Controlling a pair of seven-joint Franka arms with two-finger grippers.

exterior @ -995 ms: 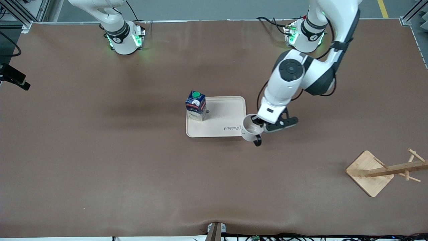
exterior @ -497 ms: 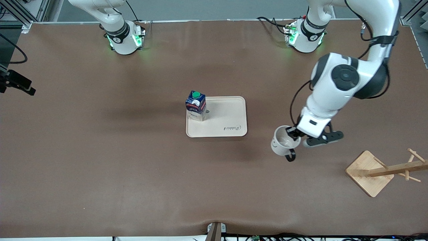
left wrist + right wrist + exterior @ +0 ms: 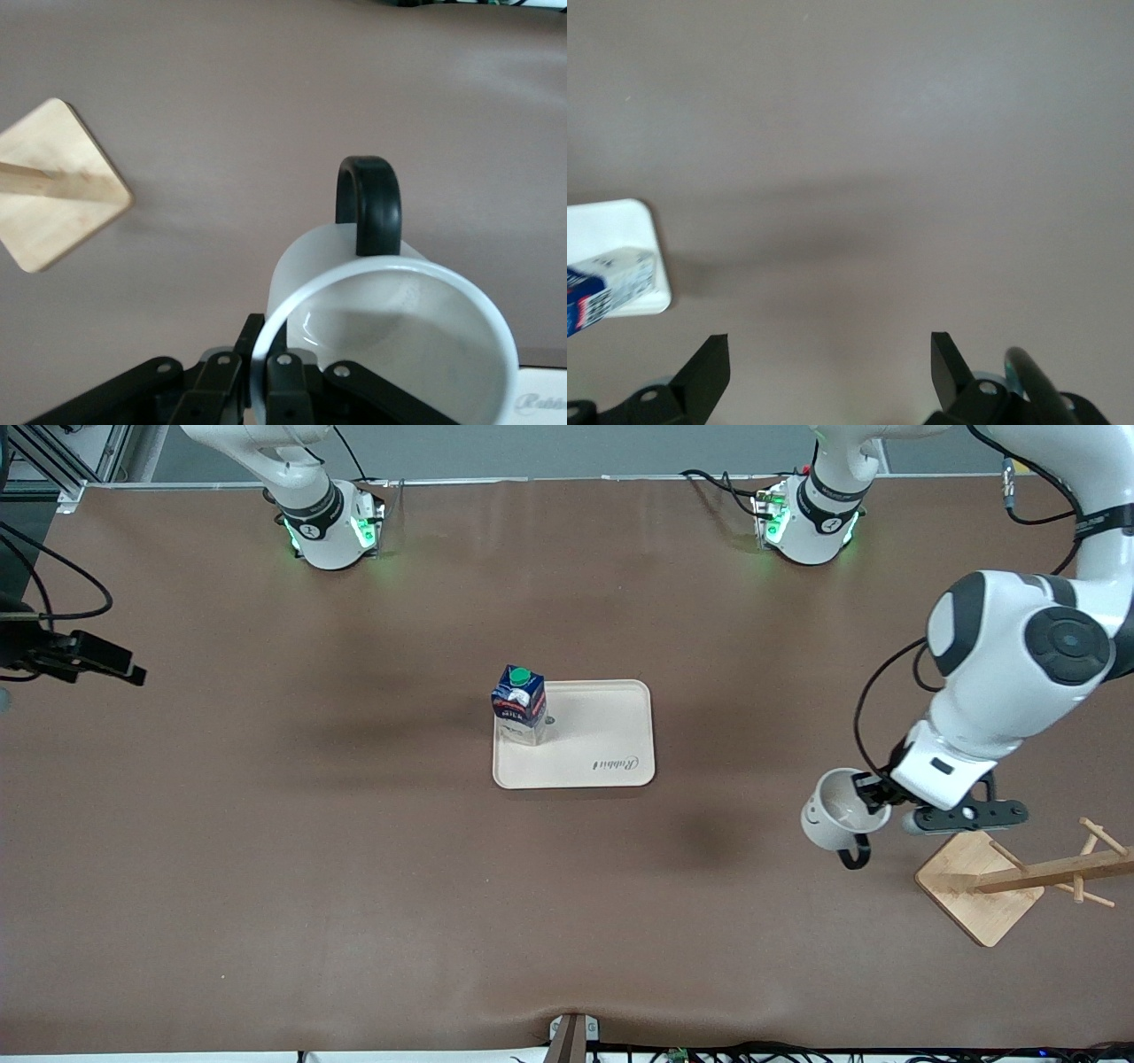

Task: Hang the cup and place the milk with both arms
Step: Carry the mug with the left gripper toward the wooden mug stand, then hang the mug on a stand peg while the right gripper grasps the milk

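Observation:
My left gripper (image 3: 873, 793) is shut on the rim of the white cup (image 3: 833, 819) and holds it in the air over bare table, close beside the wooden rack's base (image 3: 983, 881). The cup's black handle (image 3: 852, 857) points sideways toward the table's front edge. In the left wrist view the fingers (image 3: 285, 359) pinch the cup's wall (image 3: 390, 354). The dark blue milk (image 3: 520, 704) with a green cap stands upright on a corner of the beige tray (image 3: 611, 735). My right gripper (image 3: 830, 350) is open and empty over bare table toward the right arm's end.
The wooden rack with angled pegs (image 3: 1094, 859) stands near the left arm's end of the table; its base shows in the left wrist view (image 3: 53, 186). The tray's corner (image 3: 611, 226) and the milk (image 3: 602, 288) show in the right wrist view.
My left gripper has carried the cup from beside the tray toward the left arm's end, up to the rack's base. The right arm's hand has shifted a little into view.

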